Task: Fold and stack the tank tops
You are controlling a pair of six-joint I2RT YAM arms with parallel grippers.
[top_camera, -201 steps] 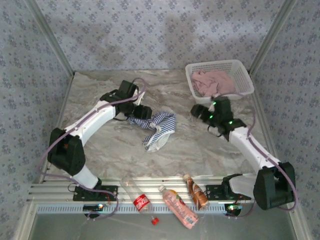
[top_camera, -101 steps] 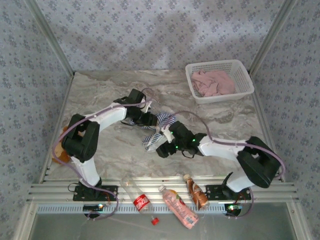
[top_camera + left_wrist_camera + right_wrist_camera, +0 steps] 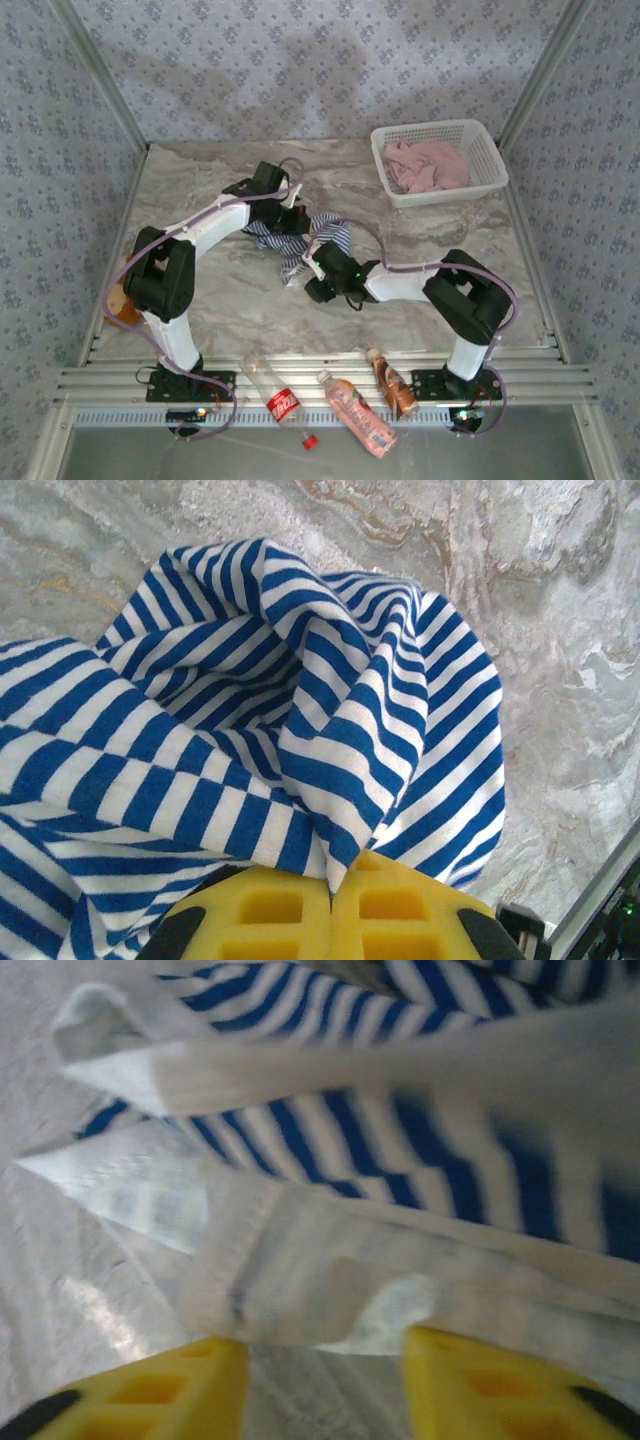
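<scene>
Soft even light, blurred right-wrist view

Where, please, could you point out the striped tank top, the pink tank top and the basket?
striped tank top (image 3: 330, 730), left wrist view, bunched middle fold.
pink tank top (image 3: 428, 165), top external view, crumpled middle.
basket (image 3: 450, 193), top external view, near wall.

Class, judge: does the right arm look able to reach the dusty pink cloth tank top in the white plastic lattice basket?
Likely yes: the basket is open-topped, nothing stands between, and the right tool, open at the striped tank top, holds nothing.
</scene>
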